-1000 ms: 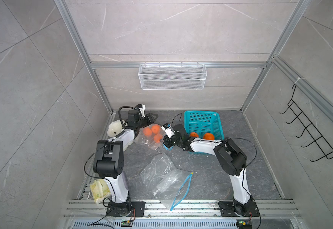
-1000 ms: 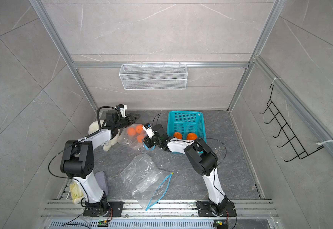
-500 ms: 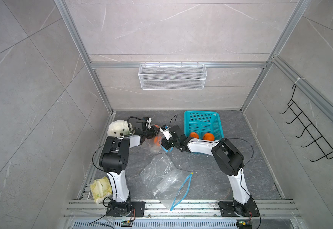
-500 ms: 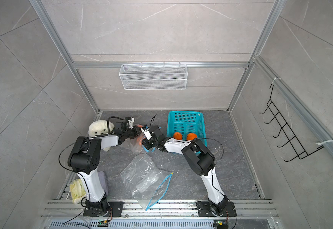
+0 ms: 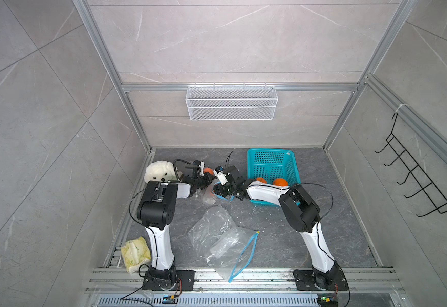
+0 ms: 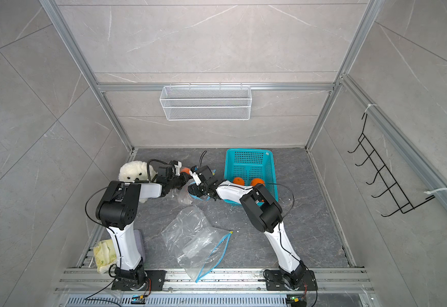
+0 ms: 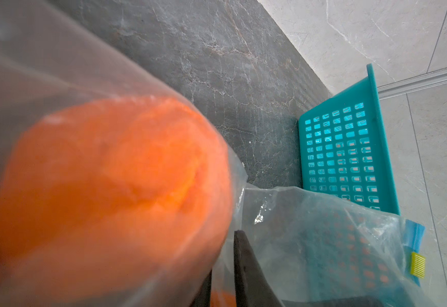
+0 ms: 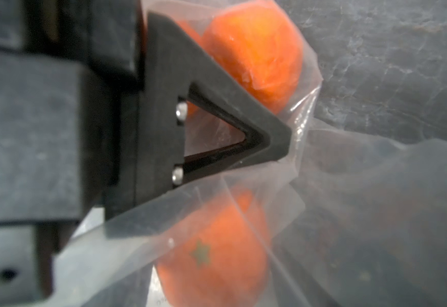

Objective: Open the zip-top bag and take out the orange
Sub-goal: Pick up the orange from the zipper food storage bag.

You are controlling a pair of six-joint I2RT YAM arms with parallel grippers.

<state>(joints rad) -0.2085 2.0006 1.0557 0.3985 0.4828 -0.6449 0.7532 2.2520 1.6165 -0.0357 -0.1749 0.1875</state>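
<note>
The bag (image 5: 207, 196) lies in the middle of both top views, just left of the blue basket (image 5: 270, 154). The oranges (image 7: 110, 172) are inside it, not out yet. The left gripper (image 5: 205, 183) pinches the bag's plastic, likely to hold it steady. The right gripper (image 5: 219, 190) is by the blue zip strip (image 5: 225, 198). It is spread.
</note>
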